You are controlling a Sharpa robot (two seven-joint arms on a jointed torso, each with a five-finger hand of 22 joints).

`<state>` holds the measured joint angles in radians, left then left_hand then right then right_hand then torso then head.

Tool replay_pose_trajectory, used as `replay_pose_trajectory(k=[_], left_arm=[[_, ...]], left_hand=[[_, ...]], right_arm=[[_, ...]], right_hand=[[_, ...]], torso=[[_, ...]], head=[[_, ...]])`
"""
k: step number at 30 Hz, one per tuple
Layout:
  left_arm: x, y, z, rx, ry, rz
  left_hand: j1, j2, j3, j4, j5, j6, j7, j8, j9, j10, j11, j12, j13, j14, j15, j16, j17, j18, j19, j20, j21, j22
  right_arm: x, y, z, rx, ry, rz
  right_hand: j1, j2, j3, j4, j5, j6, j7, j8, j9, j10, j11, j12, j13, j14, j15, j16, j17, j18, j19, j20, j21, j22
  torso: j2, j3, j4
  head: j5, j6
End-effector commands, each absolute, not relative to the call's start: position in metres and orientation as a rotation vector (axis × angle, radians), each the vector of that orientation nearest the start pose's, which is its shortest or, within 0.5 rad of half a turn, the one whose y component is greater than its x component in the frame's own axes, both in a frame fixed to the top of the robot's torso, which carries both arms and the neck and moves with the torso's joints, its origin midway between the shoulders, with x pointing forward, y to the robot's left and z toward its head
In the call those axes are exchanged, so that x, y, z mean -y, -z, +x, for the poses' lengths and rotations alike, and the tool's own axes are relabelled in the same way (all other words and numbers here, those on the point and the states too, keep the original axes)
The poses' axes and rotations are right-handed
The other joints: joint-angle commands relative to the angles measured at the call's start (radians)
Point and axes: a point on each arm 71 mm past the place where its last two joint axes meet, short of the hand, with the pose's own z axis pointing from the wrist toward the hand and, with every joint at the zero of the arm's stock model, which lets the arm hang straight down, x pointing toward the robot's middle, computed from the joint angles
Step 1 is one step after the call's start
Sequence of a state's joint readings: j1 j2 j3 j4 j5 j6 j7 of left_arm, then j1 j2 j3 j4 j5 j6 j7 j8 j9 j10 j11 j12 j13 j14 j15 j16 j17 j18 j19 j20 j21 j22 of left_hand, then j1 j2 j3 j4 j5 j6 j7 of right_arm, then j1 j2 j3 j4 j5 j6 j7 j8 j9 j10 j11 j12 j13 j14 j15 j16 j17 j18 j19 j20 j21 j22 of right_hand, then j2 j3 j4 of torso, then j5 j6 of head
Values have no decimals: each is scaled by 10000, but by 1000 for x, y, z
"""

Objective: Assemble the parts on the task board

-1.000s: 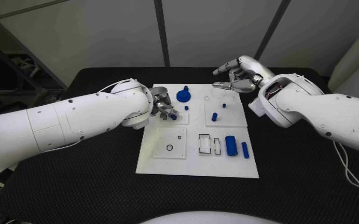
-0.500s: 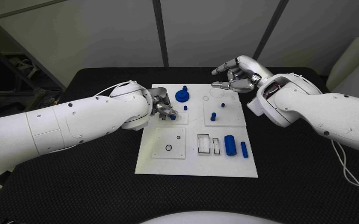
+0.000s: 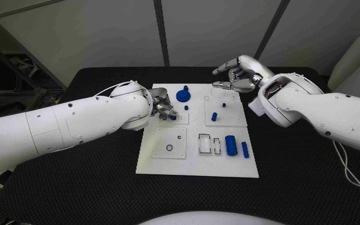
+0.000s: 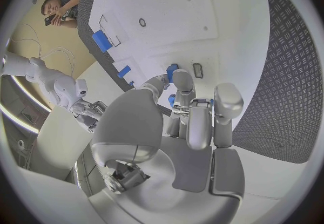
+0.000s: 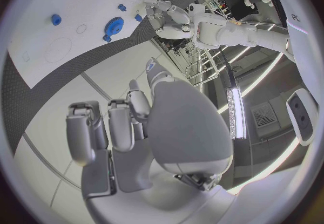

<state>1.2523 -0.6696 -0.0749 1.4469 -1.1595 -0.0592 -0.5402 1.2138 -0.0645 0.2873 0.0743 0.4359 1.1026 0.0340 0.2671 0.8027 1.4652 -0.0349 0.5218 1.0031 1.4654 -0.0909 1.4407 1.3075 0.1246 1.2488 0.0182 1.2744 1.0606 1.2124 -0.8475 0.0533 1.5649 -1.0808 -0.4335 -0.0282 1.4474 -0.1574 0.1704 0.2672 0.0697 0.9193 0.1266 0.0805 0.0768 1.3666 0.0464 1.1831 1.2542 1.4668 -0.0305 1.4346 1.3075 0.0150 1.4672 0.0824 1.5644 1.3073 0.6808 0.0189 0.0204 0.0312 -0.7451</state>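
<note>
Over the white board's left side: left hand low, fingers closed round a small blue piece, seemingly pinched for seating in the plate below, though the grip is partly hidden. Held close to the surface, probably for alignment. Near the board's far edge: right hand raised, fingers loosely curled and apart, holding nothing, likely kept clear. Elsewhere on the board: round blue disc, short peg, two blue bars waiting beside empty slots. Black worktop underneath.
</note>
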Motion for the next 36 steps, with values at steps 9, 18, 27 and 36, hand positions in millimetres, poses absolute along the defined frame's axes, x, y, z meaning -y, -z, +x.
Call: replay_pose_trajectory(k=[9, 18, 27, 36], left_arm=[[-153, 209, 499, -21419, 4073, -1382], [-153, 210, 501, -21589, 4028, -1463], [-150, 212, 502, -21744, 3980, -1466], [-149, 212, 504, -21687, 3955, -1553]], left_hand=[[-185, -18, 2167, -2000, 51, 107, -10, 40, 57, 205, -52, 29, 20, 698, -54, 20, 1132, -150, 52, 4, 65, 19], [-750, -131, 2089, -1541, -707, 104, -144, 20, 242, 318, -128, 7, 124, 704, -96, 29, 1143, -160, 95, -28, 50, 83], [-1202, -274, 1692, -722, -2558, 257, -230, -63, 313, 325, -181, -123, 246, 715, -138, 53, 1167, -184, 178, -68, 48, 181], [-1339, -379, 1187, 219, -3835, 414, -225, -166, 332, 357, -176, -45, 465, 730, -139, 106, 1224, -186, 201, -73, 9, 204]], right_arm=[[195, 134, 493, -15321, -9290, 2074], [195, 134, 493, -15343, -9284, 2075], [196, 134, 493, -15300, -9262, 2100], [195, 134, 494, -15286, -9258, 2112]], right_hand=[[10, 59, 9, -49, 46, 63, -1, -6, -11, 17, -54, -6, -9, 472, -46, -53, 96, -150, 1036, -51, 64, 2635], [15, 73, 15, -61, 51, 77, -3, -11, -12, 16, -57, -10, -15, 476, -48, -48, 107, -150, 1036, -54, 64, 2635], [-26, 72, 0, -46, 44, 78, -1, -25, -17, 4, -54, -35, -37, 473, -48, -59, 92, -150, 1036, -56, 64, 2635], [-63, 68, -16, -31, 37, 80, 0, -35, -21, -6, -53, -55, -55, 470, -48, -71, 73, -150, 1036, -57, 64, 2635]], torso=[[-1, 7, -3], [3, 11, 1], [-5, 3, 1], [-2, 3, 6]], head=[[13, -11], [5, -26], [6, -46], [8, -47]])
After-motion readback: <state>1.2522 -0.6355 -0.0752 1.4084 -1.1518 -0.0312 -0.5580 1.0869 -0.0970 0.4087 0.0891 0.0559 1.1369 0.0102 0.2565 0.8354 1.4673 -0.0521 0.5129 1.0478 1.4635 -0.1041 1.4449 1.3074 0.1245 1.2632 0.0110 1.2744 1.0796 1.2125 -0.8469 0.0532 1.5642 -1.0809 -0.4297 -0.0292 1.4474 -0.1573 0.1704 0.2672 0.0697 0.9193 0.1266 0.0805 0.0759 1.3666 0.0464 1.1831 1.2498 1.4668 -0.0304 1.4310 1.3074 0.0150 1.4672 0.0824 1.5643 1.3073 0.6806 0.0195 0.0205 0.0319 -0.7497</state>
